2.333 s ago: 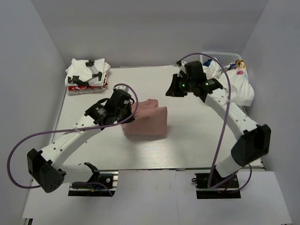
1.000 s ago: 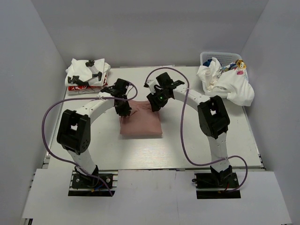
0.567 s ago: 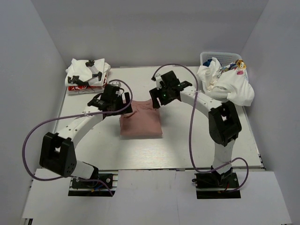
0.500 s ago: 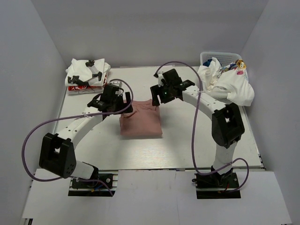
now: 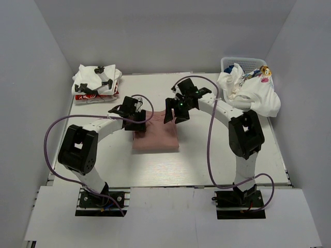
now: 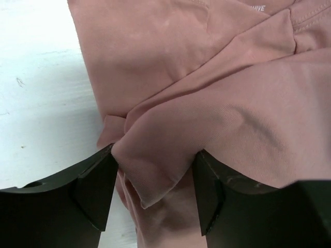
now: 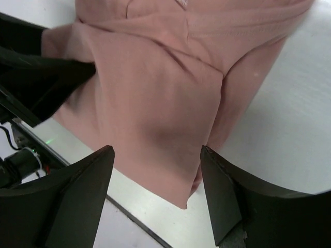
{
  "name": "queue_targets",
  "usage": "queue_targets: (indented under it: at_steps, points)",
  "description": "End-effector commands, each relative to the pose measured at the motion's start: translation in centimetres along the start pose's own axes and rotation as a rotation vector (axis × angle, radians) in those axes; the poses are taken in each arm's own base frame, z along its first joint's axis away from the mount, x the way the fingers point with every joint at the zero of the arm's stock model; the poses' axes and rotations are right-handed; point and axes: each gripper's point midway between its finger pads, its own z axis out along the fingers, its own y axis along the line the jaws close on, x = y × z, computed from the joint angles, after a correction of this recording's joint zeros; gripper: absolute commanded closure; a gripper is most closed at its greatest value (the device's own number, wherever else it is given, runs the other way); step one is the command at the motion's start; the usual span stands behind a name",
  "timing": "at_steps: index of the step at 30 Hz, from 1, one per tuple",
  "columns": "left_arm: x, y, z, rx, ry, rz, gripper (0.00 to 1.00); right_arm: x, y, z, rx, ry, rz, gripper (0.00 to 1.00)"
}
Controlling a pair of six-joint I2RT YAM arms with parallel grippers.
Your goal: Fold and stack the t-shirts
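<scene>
Left gripper (image 6: 154, 155) straddles pink t-shirt (image 6: 170, 62); basket (image 5: 244, 60) holds white t-shirts (image 5: 253, 95).

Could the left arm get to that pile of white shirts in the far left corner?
Probably yes: the left pincer stands open around a fold of the dusty-pink cotton t-shirt, and only bare white table lies between it and the folded white shirts.

Top external camera sat high, nearward of the pink t-shirt (image 5: 155, 137), looking down over the whole desk (image 5: 207, 155). Both wrist cameras hung very close above that shirt, facing down. All three views shared it.
</scene>
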Motion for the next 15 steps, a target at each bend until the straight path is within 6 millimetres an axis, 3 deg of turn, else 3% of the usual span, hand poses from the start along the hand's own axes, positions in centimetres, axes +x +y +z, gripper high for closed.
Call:
queue_targets:
  at_steps: [1,6,9,12,13,15]
  points:
    - [-2.0,-0.3,-1.0,0.023,-0.055,0.005,0.33,0.6,0.6,-0.5,-0.057,0.050,0.030,0.26]
    - [-2.0,0.3,-0.8,0.019,-0.047,-0.001,0.43,1.7,-0.1,0.5,-0.155,0.128,-0.024,0.25]
    - [-2.0,-0.5,-0.8,0.064,-0.044,0.001,0.50,2.1,-0.8,1.6,-0.219,0.183,-0.080,0.25]
    - [-1.9,-0.7,-0.9,0.079,-0.040,0.001,0.56,1.0,0.4,1.0,-0.328,0.191,-0.118,0.25]
    - [-1.9,-0.7,-0.9,0.079,-0.040,0.001,0.60,1.3,-0.3,1.5,-0.343,0.232,-0.079,0.19]
    - [-2.1,-1.0,-1.1,0.090,-0.039,0.002,0.62,1.5,-0.7,2.0,-0.364,0.262,-0.073,0.15]
